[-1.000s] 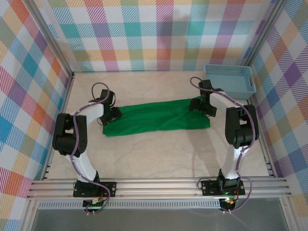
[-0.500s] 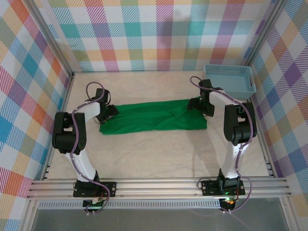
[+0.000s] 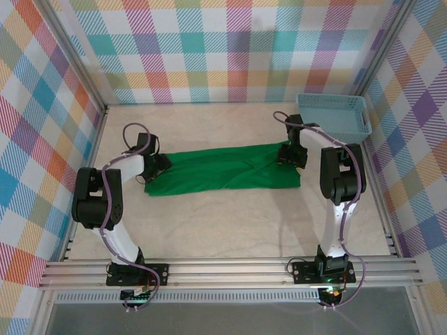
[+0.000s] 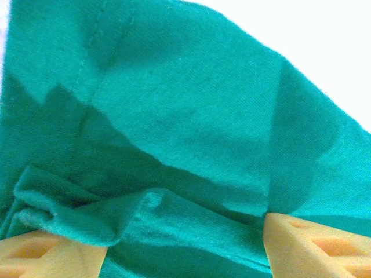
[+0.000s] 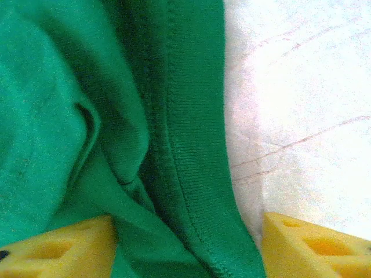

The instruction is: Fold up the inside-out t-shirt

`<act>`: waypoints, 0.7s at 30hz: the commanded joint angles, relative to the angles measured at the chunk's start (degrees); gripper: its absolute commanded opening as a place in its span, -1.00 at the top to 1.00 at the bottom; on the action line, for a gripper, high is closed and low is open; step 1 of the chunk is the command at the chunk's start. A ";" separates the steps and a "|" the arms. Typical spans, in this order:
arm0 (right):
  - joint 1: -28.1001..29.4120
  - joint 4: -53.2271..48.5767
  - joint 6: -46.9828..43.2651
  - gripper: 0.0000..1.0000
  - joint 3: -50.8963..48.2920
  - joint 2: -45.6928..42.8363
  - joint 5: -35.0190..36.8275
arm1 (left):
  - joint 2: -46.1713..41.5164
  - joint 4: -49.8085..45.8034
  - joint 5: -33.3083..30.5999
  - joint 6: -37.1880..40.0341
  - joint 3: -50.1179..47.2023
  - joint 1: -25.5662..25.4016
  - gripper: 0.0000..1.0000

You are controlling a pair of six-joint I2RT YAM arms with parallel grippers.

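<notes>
While both arms reach out over the table [image 3: 230, 223], the green t-shirt [image 3: 223, 173] lies flat near the middle of it. It is pulled out into a long strip that runs from left to right, and the cloth has some soft wrinkles near the right end.

The left gripper [image 3: 159, 166] is down at the left end of the t-shirt. In the left wrist view its two yellow fingers [image 4: 316, 246] sit far apart in the bottom corners. Green cloth lies between them and they are not pinching it. A little bunched-up fold of cloth rests right against the finger on the left side of that view. A thin line of stitches [image 4: 87, 75] runs up the cloth above that fold. A bit of bright table shows past the slanted edge of the t-shirt at the top right.

The right gripper [image 3: 288, 155] is down at the far right end of the t-shirt. In the right wrist view its yellow fingers [image 5: 64, 246] are also apart and have not closed on the cloth. The thick sewn edge [image 5: 194, 150] of the t-shirt runs down between them. One finger is on the side with the cloth, and the other is on the side with the bare table. Next to the sewn edge, the cloth is folded into deep, dark creases.

A blue basket [image 3: 334, 115] sits in the far right corner of the table. It is apart from the t-shirt.
</notes>
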 commanded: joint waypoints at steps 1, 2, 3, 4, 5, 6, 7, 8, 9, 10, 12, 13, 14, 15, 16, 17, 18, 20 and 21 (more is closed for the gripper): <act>3.31 2.36 -0.20 -0.11 0.16 3.54 -9.09 | 1.08 -5.33 0.78 -1.93 -5.13 0.32 -0.44; 3.73 2.28 -0.39 -0.07 0.05 3.44 -9.18 | 0.79 -4.96 0.80 -2.08 -5.73 0.28 -0.44; 4.14 2.22 -0.52 -0.04 -0.04 3.36 -9.14 | 0.51 -4.72 0.86 -2.12 -6.40 0.32 -0.44; 4.51 1.94 -0.48 -0.01 -0.19 3.30 -9.18 | 0.14 -4.47 0.93 -2.25 -7.09 0.28 -0.44; 4.91 1.98 -0.53 0.02 -0.44 3.15 -9.18 | -0.26 -4.38 1.13 -2.44 -7.78 0.32 -0.44; 5.32 2.20 -0.43 0.08 -0.84 2.97 -8.98 | -0.77 -4.34 1.45 -2.54 -8.32 0.26 -0.44; 5.63 2.24 -0.31 0.14 -1.13 2.84 -8.71 | -1.53 -4.05 1.59 -2.84 -9.01 0.17 -0.44; 5.78 2.09 -0.27 0.20 -1.27 2.84 -8.38 | -2.26 -4.06 1.39 -3.18 -9.57 -0.06 -0.44; 5.87 2.09 -0.05 0.27 -1.48 2.84 -8.09 | -2.98 -3.87 1.14 -3.33 -10.06 -0.24 -0.44; 5.84 2.40 0.01 0.36 -1.89 2.67 -7.87 | -3.70 -3.81 0.78 -3.46 -10.54 -0.50 -0.44; 5.89 2.88 0.34 0.51 -2.62 2.00 -7.25 | -4.58 -4.38 0.06 -3.63 -11.04 -0.84 -0.45; 5.87 3.01 0.53 0.61 -2.92 1.31 -6.36 | -4.95 -4.46 0.01 -3.68 -11.29 -0.94 -0.45; 5.89 3.03 0.79 0.69 -3.28 0.51 -5.15 | -5.46 -4.43 0.01 -3.81 -11.66 -0.92 -0.45; 5.67 3.11 0.88 0.78 -3.74 -0.71 -3.56 | -5.90 -4.43 0.01 -3.86 -11.97 -1.04 -0.45; 5.49 3.29 0.89 0.84 -4.29 -2.25 -2.44 | -6.49 -4.51 -0.06 -3.85 -12.38 -1.21 -0.45; 4.92 3.31 0.84 0.91 -4.81 -3.89 -1.87 | -7.09 -4.77 -0.23 -3.93 -12.86 -1.47 -0.45; 4.46 3.03 0.64 0.98 -5.21 -5.42 -1.38 | -7.64 -4.86 -0.27 -4.04 -13.32 -1.65 -0.45; 3.73 1.83 -0.47 1.00 -5.82 -9.03 0.75 | -9.31 -5.04 -0.16 -4.47 -14.70 -2.49 -0.45; 3.60 1.28 -1.25 1.00 -5.96 -10.51 2.08 | -10.22 -5.23 -0.35 -4.91 -15.31 -3.29 -0.45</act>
